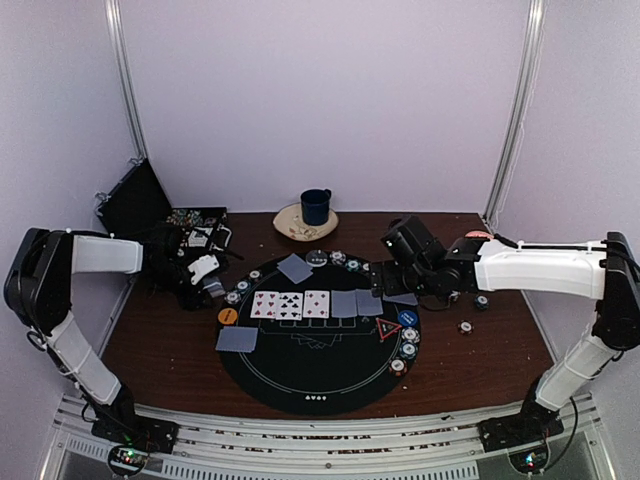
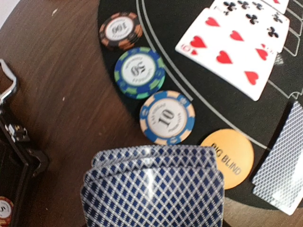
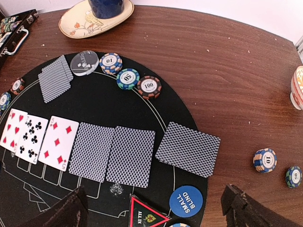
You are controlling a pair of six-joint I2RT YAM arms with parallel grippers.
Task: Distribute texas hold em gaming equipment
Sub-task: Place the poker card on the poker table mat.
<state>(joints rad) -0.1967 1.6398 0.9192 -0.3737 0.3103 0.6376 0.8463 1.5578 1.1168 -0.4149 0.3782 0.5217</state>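
My left gripper (image 1: 208, 280) hovers over the left rim of the black round mat (image 1: 310, 375), shut on a fanned stack of blue-backed playing cards (image 2: 151, 189) that hides its fingers. Just beyond the stack lie three striped chips (image 2: 167, 117) and the orange big blind disc (image 2: 228, 156). Three face-up cards (image 3: 35, 137) and two face-down cards (image 3: 111, 153) form a row across the mat. My right gripper (image 3: 154, 208) stands open above the blue small blind disc (image 3: 186, 200) and the red-edged triangle marker (image 3: 147, 215), near a face-down card pile (image 3: 188, 149).
An open black case (image 1: 140, 205) sits at the back left. The dark blue mug (image 1: 316, 206) stands on a plate behind the mat. Three loose chips (image 3: 264, 160) lie on the wood right of the mat, with a red-patterned bowl (image 3: 297, 87) beyond them.
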